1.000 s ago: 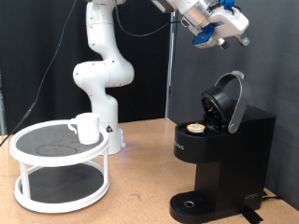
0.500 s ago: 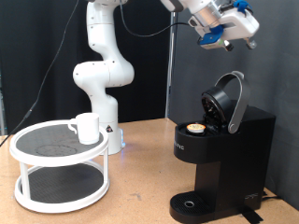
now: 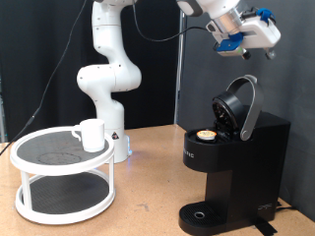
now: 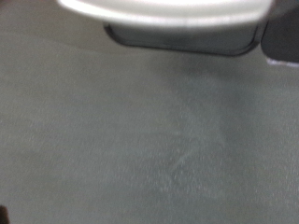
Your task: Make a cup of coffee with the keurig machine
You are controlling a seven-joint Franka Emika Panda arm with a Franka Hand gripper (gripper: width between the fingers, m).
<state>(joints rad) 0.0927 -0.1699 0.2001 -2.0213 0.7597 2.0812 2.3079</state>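
Wooden tabletop, black curtain behind, keurig machine [image 3: 233, 162] lid raised, end effector [image 3: 252, 54] high above, finger spacing perhaps unreadable.

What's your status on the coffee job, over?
Gripper up high above the keurig machine, holding nothing visible. Lid open, pod seated. Cup on white rack, not under spout.
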